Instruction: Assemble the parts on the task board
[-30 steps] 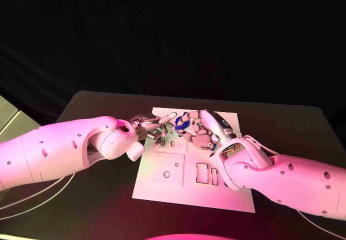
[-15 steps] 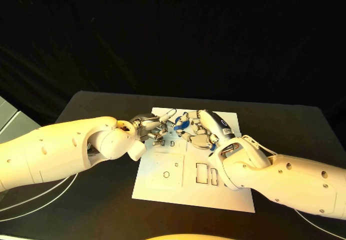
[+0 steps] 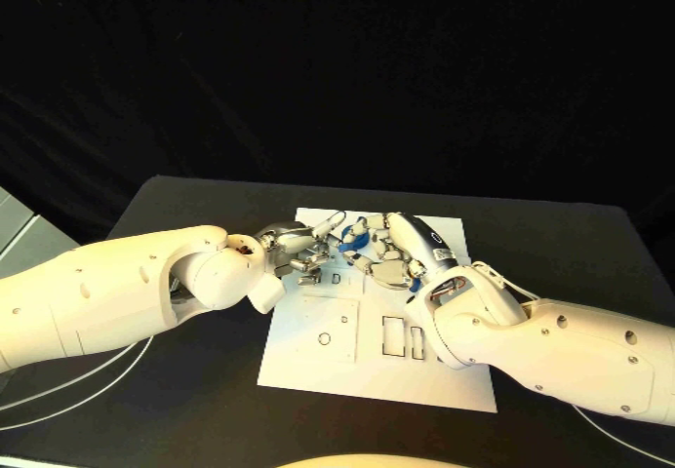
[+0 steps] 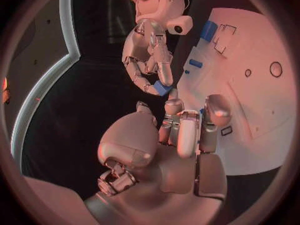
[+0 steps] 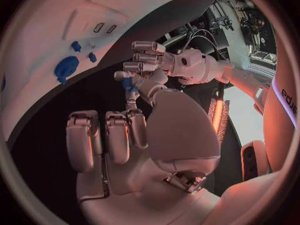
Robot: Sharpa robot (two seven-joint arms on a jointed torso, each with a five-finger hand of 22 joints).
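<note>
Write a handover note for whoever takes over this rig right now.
Hands: the left hand and right hand meet fingertip to fingertip on one small blue plastic part near the far edge of the white task board. The right hand bears it.
Other blue parts sit on the board.
Done: one part lifted.
Left: seat it, then the rest.

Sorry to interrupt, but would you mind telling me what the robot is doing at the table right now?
It is assembling small blue parts on the white task board. Both hands meet above the board's far end: the right hand pinches a small blue part at its fingertips, and the left hand reaches in right beside it, fingertips at the same piece. More blue parts sit on the board.
</note>
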